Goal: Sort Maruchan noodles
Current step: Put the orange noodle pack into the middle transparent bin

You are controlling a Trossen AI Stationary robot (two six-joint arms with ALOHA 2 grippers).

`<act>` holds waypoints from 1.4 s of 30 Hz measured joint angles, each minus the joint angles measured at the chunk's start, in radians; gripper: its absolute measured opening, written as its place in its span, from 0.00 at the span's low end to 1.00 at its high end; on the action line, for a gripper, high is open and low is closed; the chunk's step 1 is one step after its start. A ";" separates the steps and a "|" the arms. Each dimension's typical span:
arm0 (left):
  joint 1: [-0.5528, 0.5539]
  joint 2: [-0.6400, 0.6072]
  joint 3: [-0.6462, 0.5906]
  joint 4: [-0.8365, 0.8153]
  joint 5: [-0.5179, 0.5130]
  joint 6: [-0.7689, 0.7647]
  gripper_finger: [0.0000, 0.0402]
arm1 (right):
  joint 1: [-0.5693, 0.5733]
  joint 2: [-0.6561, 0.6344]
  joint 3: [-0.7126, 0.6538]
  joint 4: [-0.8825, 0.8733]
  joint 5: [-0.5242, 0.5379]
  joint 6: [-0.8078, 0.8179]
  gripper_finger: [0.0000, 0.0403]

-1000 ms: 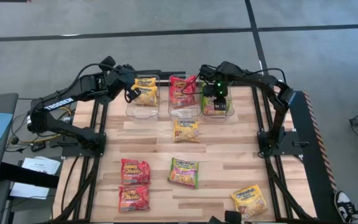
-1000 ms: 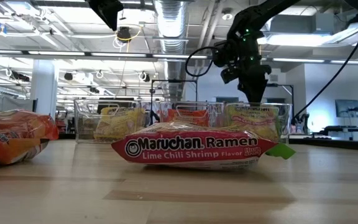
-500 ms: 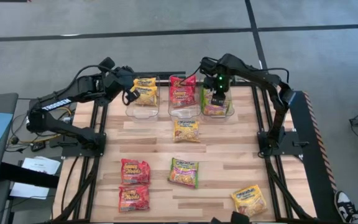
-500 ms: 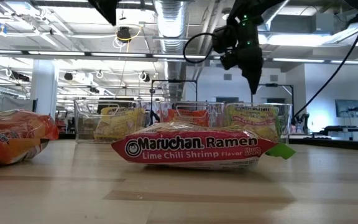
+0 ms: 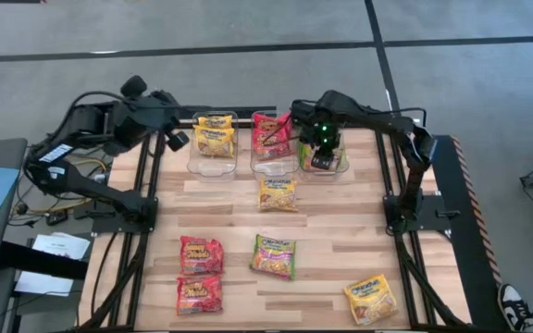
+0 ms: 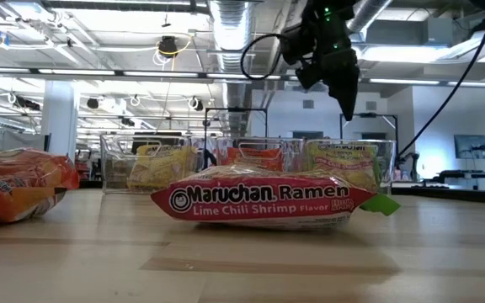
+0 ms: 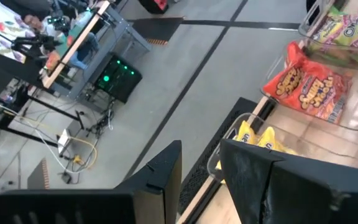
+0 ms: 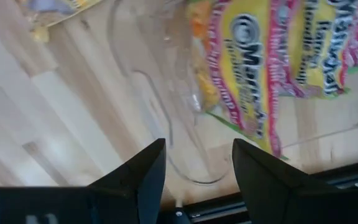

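Note:
Three clear bins stand in a row at the table's far edge: the left bin (image 5: 213, 146) holds yellow Maruchan packets, the middle bin (image 5: 273, 141) red ones, the right bin (image 5: 339, 166) green ones (image 8: 260, 62). Loose packets lie flat on the table: a yellow one (image 5: 278, 194), two red ones (image 5: 201, 254) (image 5: 199, 294), a green one (image 5: 274, 256) (image 6: 263, 200) and another yellow one (image 5: 371, 298). My right gripper (image 5: 321, 155) (image 8: 197, 155) hovers open and empty above the right bin. My left gripper (image 5: 171, 139) (image 7: 201, 155) is open and empty, over the table's far left corner.
The table's wooden top (image 5: 340, 231) shows bare between the loose packets and the bins. A black frame (image 5: 452, 213) runs along the table's right side. The left arm's base (image 5: 128, 208) stands at the left edge, the right arm's base (image 5: 401, 208) at the right.
My left gripper has risen and still stands just left of the left bin, over the table. My right gripper has risen from the right bin's rim to well above it. The packets have stayed where they were.

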State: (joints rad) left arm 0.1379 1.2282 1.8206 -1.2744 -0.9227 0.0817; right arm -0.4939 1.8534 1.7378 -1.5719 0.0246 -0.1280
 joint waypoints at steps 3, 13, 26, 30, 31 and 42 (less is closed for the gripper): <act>0.000 0.000 0.058 -0.033 0.000 -0.006 0.25 | 0.047 0.000 0.000 0.001 0.000 0.000 0.52; 0.001 0.006 0.290 -0.054 0.058 0.047 0.32 | 0.196 0.000 0.000 0.001 -0.001 0.117 0.52; 0.001 0.002 0.506 -0.114 0.422 -0.078 0.42 | 0.383 0.000 0.000 0.001 -0.166 0.444 0.52; 0.001 0.002 0.503 -0.298 0.546 -0.186 0.40 | 0.461 0.000 0.000 0.003 -0.235 0.472 0.52; 0.001 0.005 0.493 -0.306 0.572 -0.204 0.40 | 0.482 0.000 0.000 0.004 -0.238 0.477 0.52; 0.000 -0.035 0.224 -0.297 0.921 -0.278 0.40 | 0.658 0.000 0.000 0.028 -0.247 0.615 0.52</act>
State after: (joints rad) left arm 0.1383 1.1928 2.0449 -1.5711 -0.0019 -0.1963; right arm 0.1643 1.8530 1.7378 -1.5438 -0.2222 0.4866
